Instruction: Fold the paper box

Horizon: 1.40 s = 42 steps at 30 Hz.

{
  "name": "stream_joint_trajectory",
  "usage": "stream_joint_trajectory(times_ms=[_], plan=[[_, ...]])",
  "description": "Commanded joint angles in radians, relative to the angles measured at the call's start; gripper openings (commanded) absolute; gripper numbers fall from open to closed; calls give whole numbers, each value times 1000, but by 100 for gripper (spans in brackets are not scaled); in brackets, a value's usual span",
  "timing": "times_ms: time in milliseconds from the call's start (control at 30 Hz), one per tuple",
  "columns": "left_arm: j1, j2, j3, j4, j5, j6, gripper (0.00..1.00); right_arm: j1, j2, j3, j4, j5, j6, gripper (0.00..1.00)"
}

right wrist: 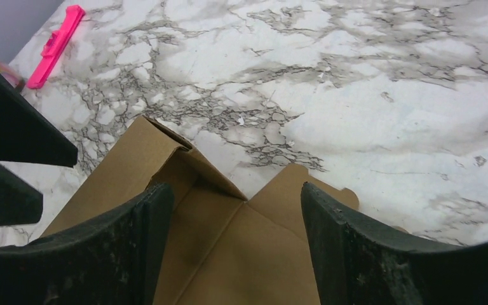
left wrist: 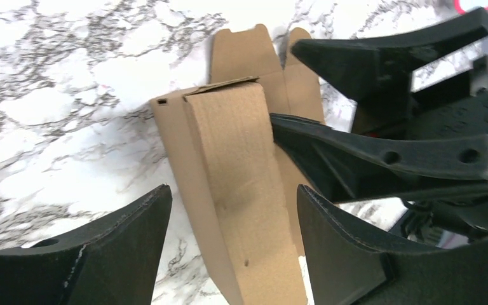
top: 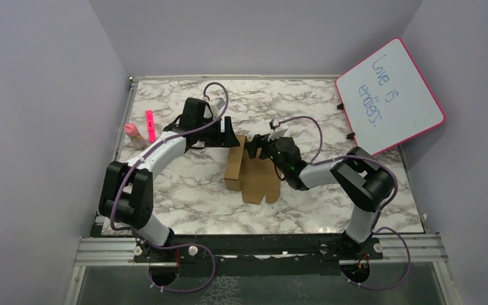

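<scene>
The paper box (top: 249,175) is plain brown cardboard in the middle of the marble table. Its left part (left wrist: 238,190) is folded up into a long raised section and its right part (right wrist: 273,254) lies flat with tabs. My left gripper (top: 230,135) is open at the box's far left end, one finger on each side of the raised section (left wrist: 234,197), not touching it. My right gripper (top: 254,147) is open just above the flat panel at the far end (right wrist: 238,194), its left finger (right wrist: 155,210) beside the raised wall.
A pink-framed whiteboard (top: 391,95) leans at the back right. A pink marker (top: 150,125) and a small pink-capped bottle (top: 133,135) lie at the left edge of the table (top: 190,197). Grey walls close in three sides.
</scene>
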Motion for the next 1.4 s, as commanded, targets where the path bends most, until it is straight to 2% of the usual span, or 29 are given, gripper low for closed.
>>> stream_joint_trajectory(times_ms=[0, 133, 233, 400, 500, 600, 800, 933, 1000, 1367], plan=[[2, -64, 32, -56, -134, 30, 73, 0, -99, -52, -101, 68, -8, 80], [-5, -106, 44, -78, -196, 39, 73, 0, -188, -95, -217, 142, 15, 89], [-51, -119, 82, -114, -279, 53, 73, -1, -250, -136, -253, 203, 40, 100], [-197, -89, 163, -208, -501, 73, 73, -1, -323, -163, -346, 269, 78, 100], [-275, -63, 194, -236, -661, 72, 73, -2, -353, -211, -315, 314, 94, 100], [-320, -29, 225, -253, -763, 63, 73, -6, -383, -228, -287, 343, 83, 100], [-326, 56, 286, -247, -801, 49, 66, -7, -372, -238, -261, 329, 94, 100], [-330, 109, 338, -248, -774, 38, 56, -7, -361, -228, -274, 331, 87, 100], [-347, 127, 360, -256, -785, 38, 56, -7, -361, -226, -274, 334, 80, 100], [-493, 278, 478, -412, -1117, 71, 59, -7, -387, -244, -266, 377, 98, 100]])
